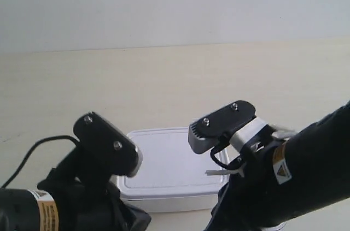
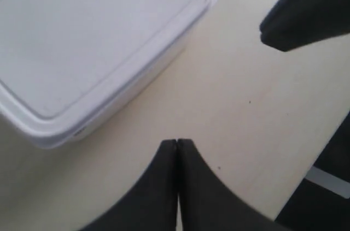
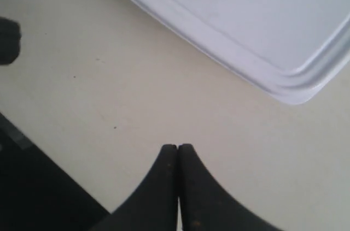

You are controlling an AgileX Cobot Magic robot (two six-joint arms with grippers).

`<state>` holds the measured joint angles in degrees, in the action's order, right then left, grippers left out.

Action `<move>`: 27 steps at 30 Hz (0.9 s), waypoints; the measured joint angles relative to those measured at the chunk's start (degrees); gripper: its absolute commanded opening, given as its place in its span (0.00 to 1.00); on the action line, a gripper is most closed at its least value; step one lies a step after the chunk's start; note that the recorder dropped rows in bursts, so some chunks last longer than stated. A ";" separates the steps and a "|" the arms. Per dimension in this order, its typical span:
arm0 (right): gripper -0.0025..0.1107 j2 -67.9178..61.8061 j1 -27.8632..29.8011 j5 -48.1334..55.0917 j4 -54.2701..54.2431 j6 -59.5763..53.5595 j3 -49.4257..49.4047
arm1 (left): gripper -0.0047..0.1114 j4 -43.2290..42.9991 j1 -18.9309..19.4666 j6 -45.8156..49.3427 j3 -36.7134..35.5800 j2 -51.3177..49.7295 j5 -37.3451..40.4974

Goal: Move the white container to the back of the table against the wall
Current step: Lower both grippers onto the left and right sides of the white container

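The white container (image 1: 167,168) sits lidded on the table (image 1: 175,83) near its front, between the two arms, far from the wall (image 1: 175,1). In the left wrist view the white container (image 2: 93,40) lies beyond my left gripper (image 2: 177,141), which is shut on nothing, its tips a short way off the box's side. In the right wrist view the lid's rimmed corner of the white container (image 3: 246,23) shows beyond my right gripper (image 3: 178,146), also shut and empty, hovering over bare tabletop.
The arm at the exterior view's left (image 1: 82,187) and the arm at the exterior view's right (image 1: 273,176) flank the box at the front. A black cable (image 1: 33,152) loops at the left. Bare tabletop stretches from the box back to the wall.
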<state>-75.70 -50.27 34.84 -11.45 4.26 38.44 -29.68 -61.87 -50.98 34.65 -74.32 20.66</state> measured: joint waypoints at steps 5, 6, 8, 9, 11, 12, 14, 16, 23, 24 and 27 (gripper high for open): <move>0.02 -5.75 -0.12 -7.08 0.33 1.31 -3.32 | 0.04 0.22 0.42 -0.21 -3.71 -3.86 -7.89; 0.02 -6.87 -0.12 -8.15 0.33 1.44 -3.44 | 0.04 0.22 0.76 -0.21 -4.12 -4.70 -9.28; 0.02 -8.84 -0.12 -9.68 0.33 1.52 -3.44 | 0.04 0.22 1.97 -0.21 -4.37 -6.17 -10.95; 0.02 -9.81 -0.12 -10.65 0.33 1.65 -3.44 | 0.04 0.22 2.66 -0.21 -4.48 -6.98 -11.73; 0.02 -11.45 -0.12 -12.45 0.33 1.84 -3.44 | 0.04 0.22 4.08 -0.21 -4.41 -8.63 -12.90; 0.02 -12.13 -0.12 -13.07 0.33 1.99 -3.44 | 0.04 0.22 4.65 -0.21 -4.41 -9.30 -13.36; 0.02 -13.19 -0.12 -14.19 0.33 2.50 -3.44 | 0.04 0.22 5.97 -0.21 -4.41 -10.84 -14.73; 0.02 -14.08 -0.23 -15.11 0.33 2.75 -3.44 | 0.04 0.22 6.94 -0.21 -4.41 -12.18 -16.29; 0.02 -14.98 -0.23 -17.31 0.33 3.29 -3.44 | 0.04 0.11 9.49 0.16 -4.41 -15.40 -19.16; 0.02 -14.98 -0.23 -17.47 0.33 3.39 -3.44 | 0.04 0.11 9.81 0.44 -4.41 -15.77 -19.54; 0.02 -14.98 -0.23 -17.99 0.33 3.65 -3.44 | 0.04 0.11 11.25 0.57 -4.41 -16.35 -20.20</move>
<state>-90.69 -50.49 16.85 -11.13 7.91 35.01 -29.58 -50.62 -50.41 30.23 -90.67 0.46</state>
